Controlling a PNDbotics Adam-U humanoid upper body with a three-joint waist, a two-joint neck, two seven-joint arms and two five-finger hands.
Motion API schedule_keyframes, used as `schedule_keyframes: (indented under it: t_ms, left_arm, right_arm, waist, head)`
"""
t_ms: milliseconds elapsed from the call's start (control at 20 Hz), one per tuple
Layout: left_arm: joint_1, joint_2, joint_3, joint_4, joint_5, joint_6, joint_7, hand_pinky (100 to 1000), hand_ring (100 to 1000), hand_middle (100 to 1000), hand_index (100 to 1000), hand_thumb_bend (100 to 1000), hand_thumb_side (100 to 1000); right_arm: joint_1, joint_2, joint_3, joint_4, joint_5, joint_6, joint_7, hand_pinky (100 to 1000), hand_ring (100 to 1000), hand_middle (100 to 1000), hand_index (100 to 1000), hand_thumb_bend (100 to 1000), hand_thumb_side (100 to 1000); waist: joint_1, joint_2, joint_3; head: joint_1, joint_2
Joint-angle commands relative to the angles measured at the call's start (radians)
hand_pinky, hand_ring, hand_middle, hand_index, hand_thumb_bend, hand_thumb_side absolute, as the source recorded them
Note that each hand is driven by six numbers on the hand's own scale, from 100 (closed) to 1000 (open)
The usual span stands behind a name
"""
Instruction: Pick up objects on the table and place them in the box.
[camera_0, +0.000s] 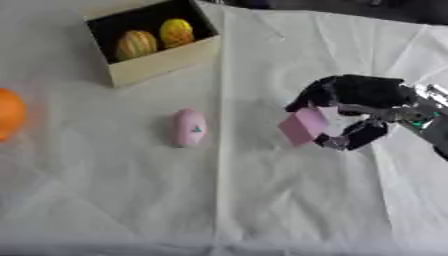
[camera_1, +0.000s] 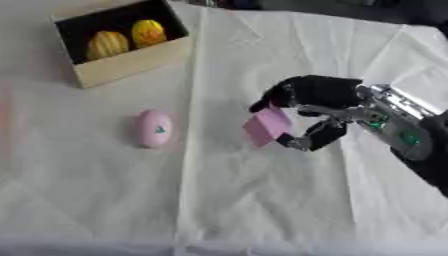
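My right hand (camera_0: 359, 102) comes in from the right and is shut on a small pink block (camera_0: 303, 125), pinched between fingers and thumb above the white cloth. A pink oval object (camera_0: 189, 127) with a small green mark lies on the cloth left of the hand, apart from it. The cardboard box (camera_0: 166, 62) with a black inside stands at the back left. It holds two yellow striped egg-shaped objects (camera_0: 137, 44), side by side. An orange round object (camera_0: 10, 114) shows at the left edge. My left hand is not in view.
A white wrinkled cloth (camera_0: 262, 200) covers the table, with a long crease running down its middle. Dark background shows beyond the far edge at the top right.
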Motion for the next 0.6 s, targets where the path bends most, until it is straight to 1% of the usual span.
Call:
schedule_keyframes:
  t_ms: [50, 150, 250, 300, 350, 450, 500, 600]
  left_arm:
    - [-0.006, 0.014, 0.005, -0.019, -0.001, 0.001, 0.000, 805, 798, 777, 836, 100, 649]
    - [-0.007, 0.017, 0.003, -0.019, -0.001, 0.001, -0.002, 805, 799, 777, 836, 100, 647]
    - [-0.008, 0.018, 0.000, -0.019, 0.000, 0.000, -0.004, 805, 799, 778, 836, 100, 645]
    - [-0.010, 0.018, -0.001, -0.019, 0.000, -0.001, -0.005, 805, 799, 778, 836, 100, 644]
    - [-0.013, 0.017, -0.003, -0.019, 0.001, -0.002, -0.007, 805, 800, 778, 836, 100, 643]
    - [-0.019, 0.017, -0.006, -0.019, 0.002, -0.007, -0.010, 805, 800, 778, 836, 100, 639]
    - [-0.021, 0.018, -0.007, -0.019, 0.002, -0.010, -0.011, 805, 800, 778, 836, 100, 639]
    - [-0.024, 0.019, -0.009, -0.019, 0.004, -0.015, -0.014, 805, 800, 778, 836, 100, 638]
  right_arm:
    - [-0.062, -0.001, -0.012, 0.009, -0.038, 0.017, 0.015, 783, 773, 526, 719, 100, 154]
    - [-0.135, 0.031, -0.011, 0.032, -0.063, 0.044, 0.049, 776, 766, 522, 718, 100, 148]
    - [-0.228, 0.086, -0.009, 0.062, -0.100, 0.082, 0.096, 774, 760, 518, 719, 100, 137]
    - [-0.278, 0.122, -0.007, 0.080, -0.120, 0.105, 0.123, 774, 758, 518, 723, 100, 230]
    - [-0.331, 0.164, -0.003, 0.105, -0.139, 0.134, 0.155, 773, 757, 520, 724, 100, 144]
    - [-0.420, 0.239, 0.000, 0.142, -0.151, 0.181, 0.222, 771, 755, 522, 724, 100, 149]
    - [-0.457, 0.278, -0.010, 0.176, -0.152, 0.213, 0.248, 770, 752, 519, 722, 100, 149]
    - [-0.522, 0.359, -0.039, 0.245, -0.139, 0.268, 0.271, 771, 750, 516, 722, 100, 147]
  waist:
    - [-0.006, -0.014, -0.002]
    - [-0.003, -0.018, -0.003]
    - [0.001, -0.022, -0.001]
    - [0.004, -0.023, 0.001]
    - [0.008, -0.023, 0.006]
    - [0.015, -0.023, 0.016]
    - [0.018, -0.022, 0.022]
    - [0.025, -0.019, 0.035]
  head:
    - [0.004, 0.004]
    - [0.006, 0.004]
    - [0.001, 0.004]
    - [-0.002, 0.004]
    - [-0.009, 0.004]
    - [-0.027, 0.004]
    - [-0.038, 0.004]
    - [-0.060, 0.004]
